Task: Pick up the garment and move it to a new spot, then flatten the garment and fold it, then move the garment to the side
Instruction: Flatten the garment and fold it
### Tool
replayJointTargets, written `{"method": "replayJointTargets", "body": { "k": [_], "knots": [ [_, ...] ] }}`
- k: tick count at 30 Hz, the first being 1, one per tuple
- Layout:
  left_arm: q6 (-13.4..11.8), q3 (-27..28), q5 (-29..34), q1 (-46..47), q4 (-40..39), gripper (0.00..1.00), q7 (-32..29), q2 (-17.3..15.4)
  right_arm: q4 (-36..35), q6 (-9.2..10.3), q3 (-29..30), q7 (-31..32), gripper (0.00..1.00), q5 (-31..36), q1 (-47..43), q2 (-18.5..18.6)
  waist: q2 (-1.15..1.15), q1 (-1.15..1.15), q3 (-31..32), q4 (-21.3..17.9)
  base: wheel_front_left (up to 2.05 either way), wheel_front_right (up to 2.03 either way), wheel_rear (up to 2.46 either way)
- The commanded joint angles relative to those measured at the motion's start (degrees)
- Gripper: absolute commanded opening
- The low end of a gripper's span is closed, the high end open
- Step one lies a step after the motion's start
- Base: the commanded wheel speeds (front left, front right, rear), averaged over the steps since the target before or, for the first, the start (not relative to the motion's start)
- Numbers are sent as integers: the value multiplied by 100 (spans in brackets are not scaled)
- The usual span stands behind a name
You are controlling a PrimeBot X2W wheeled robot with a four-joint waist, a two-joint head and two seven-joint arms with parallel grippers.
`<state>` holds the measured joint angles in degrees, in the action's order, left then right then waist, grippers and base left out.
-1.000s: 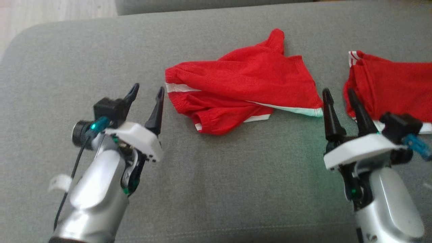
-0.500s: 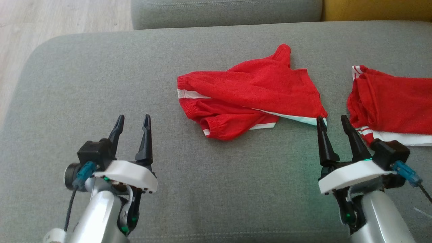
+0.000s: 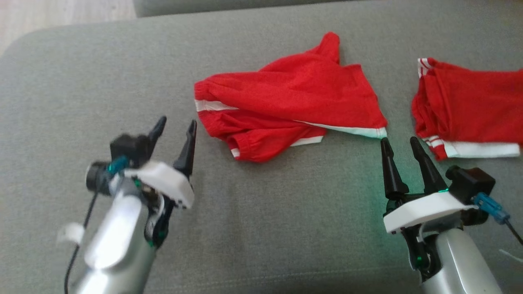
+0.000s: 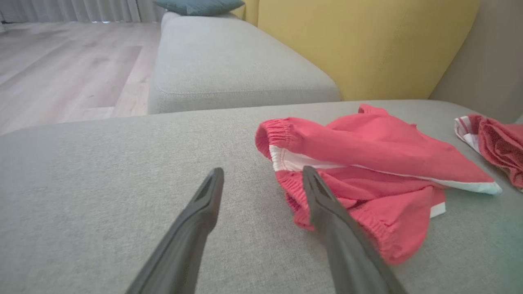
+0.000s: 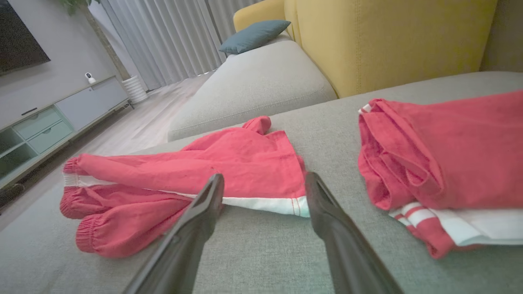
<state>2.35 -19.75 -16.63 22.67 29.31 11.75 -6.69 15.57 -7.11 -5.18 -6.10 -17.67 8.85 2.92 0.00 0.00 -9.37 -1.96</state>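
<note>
The red shorts point(image 3: 294, 98) with white stripes are lying crumpled in the middle of the grey sofa seat point(image 3: 265, 212), apart from a second red garment point(image 3: 470, 110) that is sitting folded to the right. The left gripper point(image 3: 177, 121) is hovering just beside the shorts' elastic leg-cuff end, its jaws spread wide and gripping nothing. The right gripper point(image 3: 398, 141) is pointing at the gap between the two garments, near the shorts' white-hemmed corner, its jaws likewise released and empty.
</note>
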Motion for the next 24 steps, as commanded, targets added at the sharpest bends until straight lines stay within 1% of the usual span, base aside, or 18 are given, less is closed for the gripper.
{"method": "replayJointTargets", "body": {
  "k": [1, 8, 21, 23, 24],
  "knots": [
    [54, 146, 48, 393, 2, 100, -67, -135, -182, -37, -157, -72, 100, -31, 235, -4, 0, 0, -123, -102, 0, 0, 0],
    [237, 38, 27, 1038, 596, 100, -148, -177, -129, -37, -166, -114, 100, -34, 362, -4, 0, 0, -308, -260, 0, 0, 0],
    [353, -137, -12, 1491, 1211, 100, 4, -143, -38, -37, -111, -173, 100, -45, 469, -4, 0, 0, -431, -385, 0, 0, 0],
    [372, -165, -40, 1514, 1277, 32, 24, -128, -23, -37, -104, -181, 100, -45, 475, -4, 0, 0, -434, -382, 0, 0, 0],
    [381, -170, -60, 1526, 1292, 0, 49, -121, -15, -37, -97, -183, 100, -45, 478, -4, 0, 0, -438, -377, 0, 0, 0]
  ]
}}
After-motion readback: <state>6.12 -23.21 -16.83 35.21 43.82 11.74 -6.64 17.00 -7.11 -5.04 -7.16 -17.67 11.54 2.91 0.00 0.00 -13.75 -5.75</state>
